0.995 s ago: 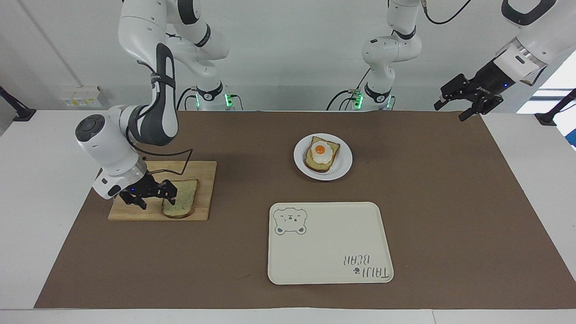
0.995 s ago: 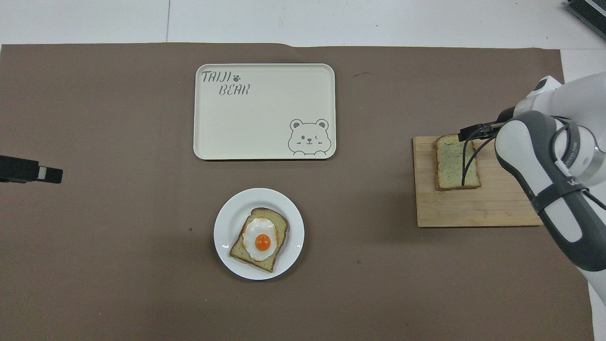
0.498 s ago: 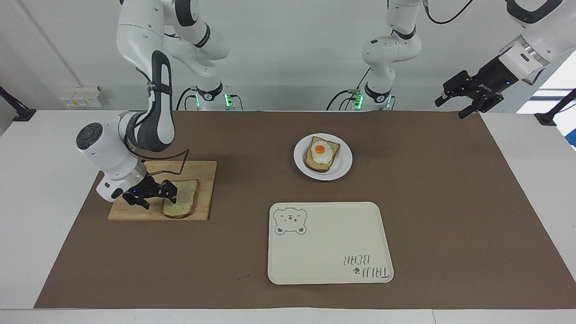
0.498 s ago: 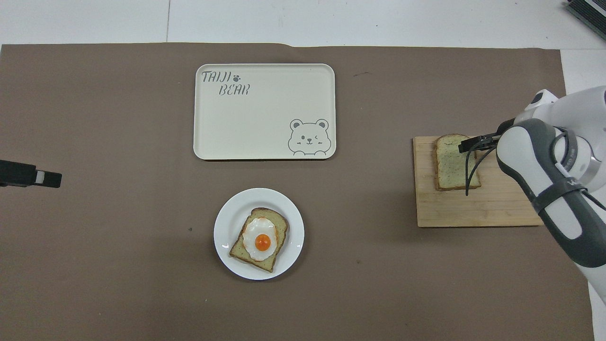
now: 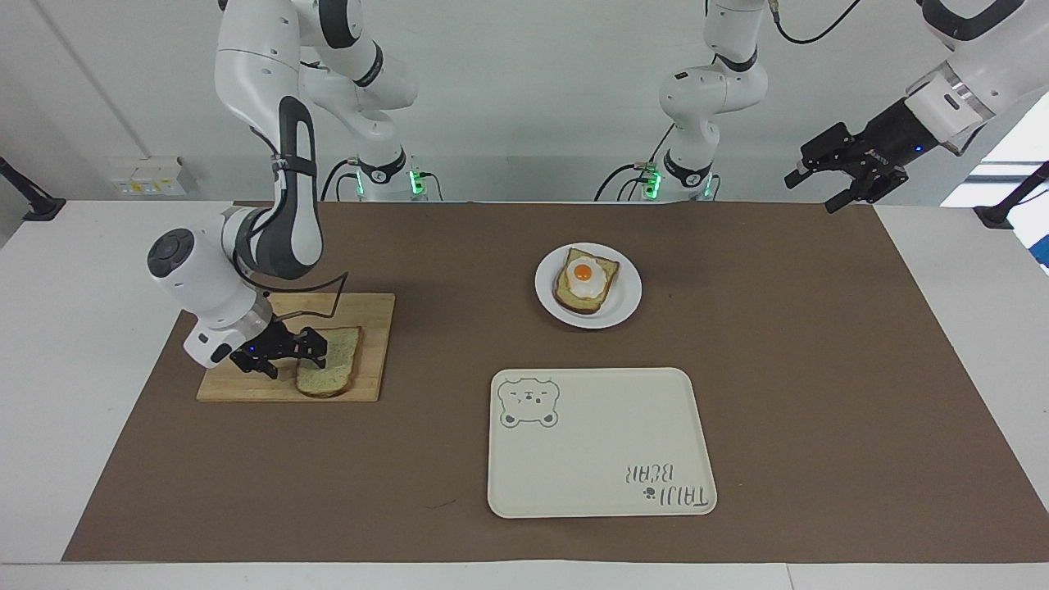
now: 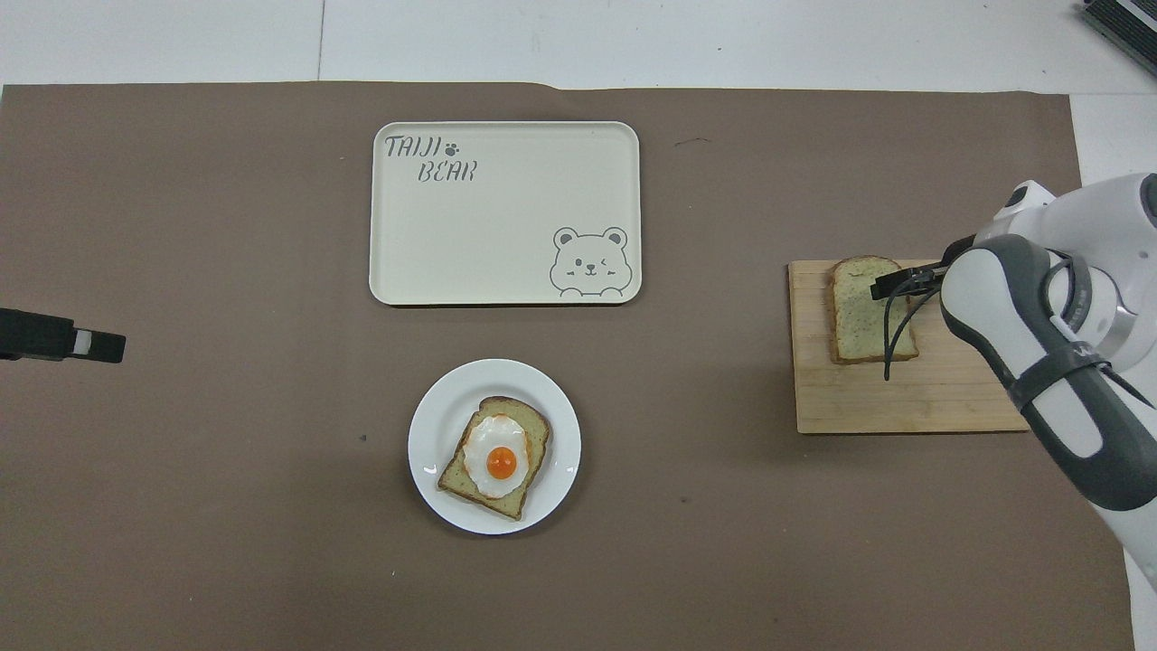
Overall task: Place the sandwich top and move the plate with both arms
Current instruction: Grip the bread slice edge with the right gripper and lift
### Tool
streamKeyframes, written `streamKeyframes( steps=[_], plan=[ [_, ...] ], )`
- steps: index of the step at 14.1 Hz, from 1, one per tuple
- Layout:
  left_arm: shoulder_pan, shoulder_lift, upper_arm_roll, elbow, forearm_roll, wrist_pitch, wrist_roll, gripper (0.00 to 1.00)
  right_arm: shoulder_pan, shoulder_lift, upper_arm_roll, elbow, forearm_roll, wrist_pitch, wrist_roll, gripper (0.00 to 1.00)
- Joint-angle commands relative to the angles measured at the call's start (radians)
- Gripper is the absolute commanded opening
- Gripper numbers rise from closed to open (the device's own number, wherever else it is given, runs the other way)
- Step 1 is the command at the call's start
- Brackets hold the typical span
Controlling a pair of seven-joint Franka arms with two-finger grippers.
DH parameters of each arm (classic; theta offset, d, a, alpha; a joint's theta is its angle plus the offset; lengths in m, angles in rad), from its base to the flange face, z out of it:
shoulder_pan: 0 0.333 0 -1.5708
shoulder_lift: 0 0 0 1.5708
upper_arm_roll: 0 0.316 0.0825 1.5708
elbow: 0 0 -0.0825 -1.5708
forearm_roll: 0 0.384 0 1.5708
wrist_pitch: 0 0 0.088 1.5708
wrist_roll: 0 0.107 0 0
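The sandwich top [image 5: 334,370], a plain speckled slice, lies flat on a wooden cutting board [image 5: 373,328] toward the right arm's end of the table; it also shows in the overhead view [image 6: 859,316]. My right gripper [image 5: 292,362] is low at the slice's edge, open, with one finger over the bread [image 6: 890,285]. The white plate [image 5: 627,307] holds the slice with a fried egg [image 5: 583,279] and sits mid-table [image 6: 434,425]. My left gripper [image 5: 815,190] is open, empty and raised over the mat's edge at the left arm's end [image 6: 90,344].
A cream bear tray [image 5: 602,442] lies farther from the robots than the plate [image 6: 506,217]. The cutting board shows in the overhead view too [image 6: 904,407]. A brown mat covers the table.
My right gripper has shifted slightly along the slice's edge, its finger now further over the bread. My left gripper has risen a little. The bread and the plate have not moved.
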Motion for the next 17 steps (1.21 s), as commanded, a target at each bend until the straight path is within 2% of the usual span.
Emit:
streamKeyframes(
  steps=[1,3,6,7,8,9,10,17],
  plan=[
    [0.019,-0.019,-0.005,-0.026,-0.034,-0.019,0.022,1.00,-0.002,-0.001,0.007,-0.015,0.037,0.024,-0.031,0.86],
    [0.022,-0.015,-0.003,-0.026,-0.044,-0.024,0.031,1.00,-0.002,0.001,0.007,-0.030,0.042,0.035,-0.032,0.80],
    [0.024,-0.010,-0.003,-0.026,-0.045,-0.021,0.041,1.00,-0.003,0.004,0.007,-0.028,0.047,0.041,-0.036,0.65],
    [0.024,-0.010,-0.003,-0.026,-0.045,-0.021,0.041,1.00,-0.005,0.004,0.007,-0.028,0.047,0.039,-0.036,0.53],
    [0.024,-0.010,-0.003,-0.027,-0.045,-0.021,0.041,1.00,-0.005,0.004,0.007,-0.027,0.047,0.039,-0.036,0.35],
    [0.024,-0.010,-0.003,-0.027,-0.045,-0.022,0.041,1.00,-0.005,0.004,0.007,-0.027,0.048,0.039,-0.034,0.11],
    [0.024,-0.010,-0.003,-0.027,-0.047,-0.024,0.041,1.00,-0.005,0.004,0.007,-0.027,0.050,0.039,-0.029,0.00],
    [0.025,-0.012,-0.002,-0.030,-0.051,-0.024,0.041,1.00,0.000,0.005,0.007,-0.005,0.050,0.024,0.011,0.00]
  ],
)
